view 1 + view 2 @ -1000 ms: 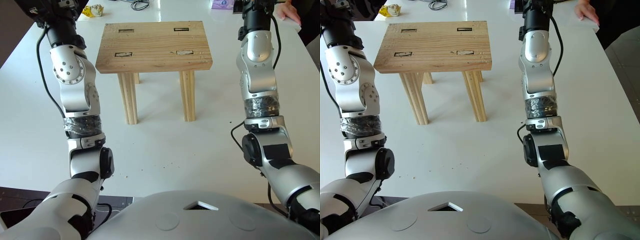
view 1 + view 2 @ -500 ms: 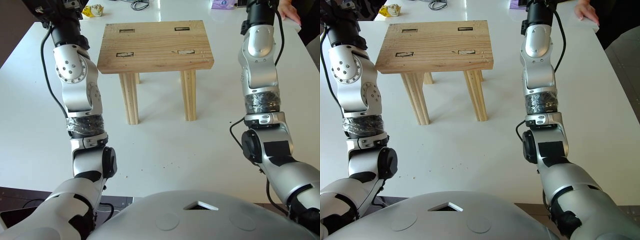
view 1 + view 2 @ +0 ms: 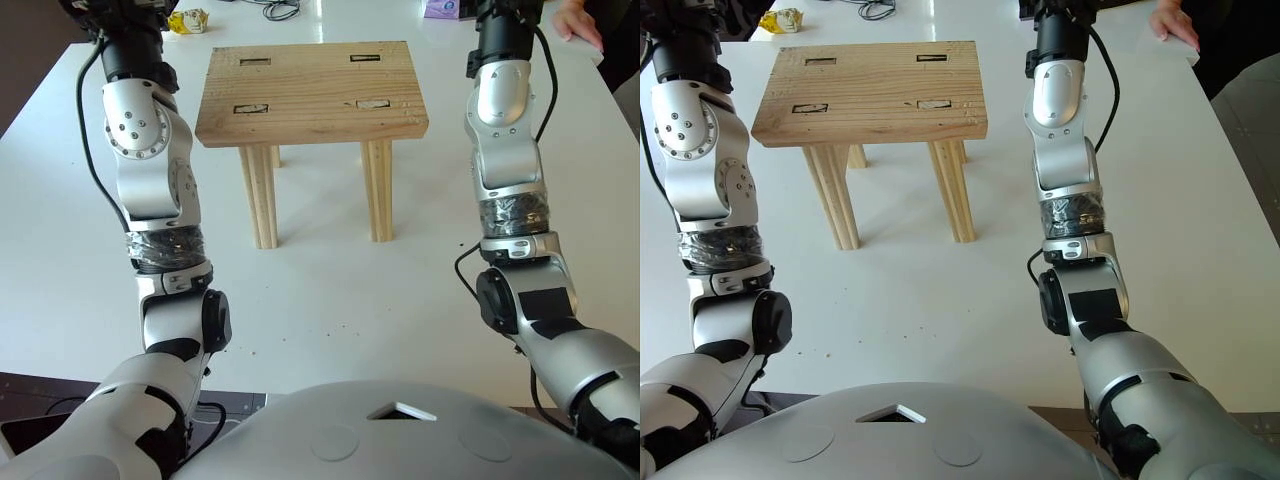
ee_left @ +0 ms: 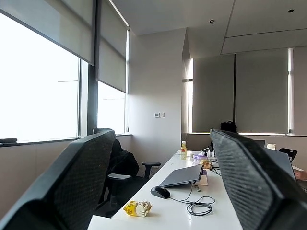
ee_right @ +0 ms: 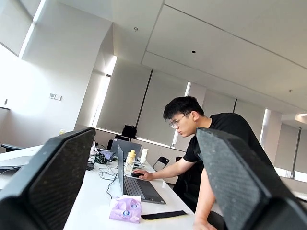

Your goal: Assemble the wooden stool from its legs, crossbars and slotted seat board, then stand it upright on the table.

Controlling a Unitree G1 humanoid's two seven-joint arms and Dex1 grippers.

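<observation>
The stool [image 3: 312,90] stood upright and complete on the table [image 3: 330,290], and with the left gripper [image 4: 163,139] and right gripper [image 5: 146,134] both spread empty, pulling back seemingly called for staying wide of the seat.

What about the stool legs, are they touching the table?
Touching. The left eye view shows both front legs planted on the table, no gap.
</observation>
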